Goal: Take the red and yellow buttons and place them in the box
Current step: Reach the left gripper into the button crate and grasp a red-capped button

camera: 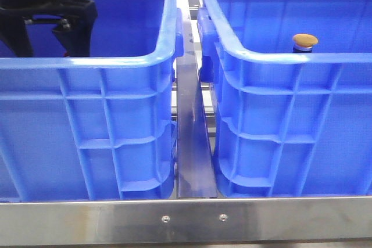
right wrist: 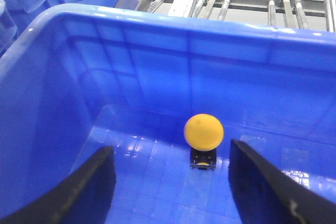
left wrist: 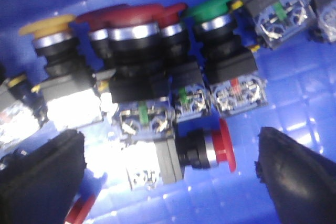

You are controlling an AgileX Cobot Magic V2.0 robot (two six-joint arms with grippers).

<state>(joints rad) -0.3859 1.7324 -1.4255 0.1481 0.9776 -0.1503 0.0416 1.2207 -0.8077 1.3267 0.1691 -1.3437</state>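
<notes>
A red button (left wrist: 207,149) is lying on its side on the floor of the left crate (camera: 116,62), its domed cap pointing sideways and its dark collar and contact block trailing behind it. It is sitting just in front of a packed row of other buttons (left wrist: 136,66), red, yellow and green capped. It is looking rigid and light, but the glossy dome would probably be slipping under the pads; the squarer block behind the collar is likely offering the surer hold. The left tool (left wrist: 173,177) is hanging spread wide around it, one finger on each side, gripping nothing.

In the right crate, the box (camera: 290,62), a yellow button (right wrist: 203,132) is standing upright on the floor, cap up, near the far wall. The right tool (right wrist: 170,187) is hovering above it with fingers parted and empty. Both crates are resting side by side on the bench (camera: 186,219).
</notes>
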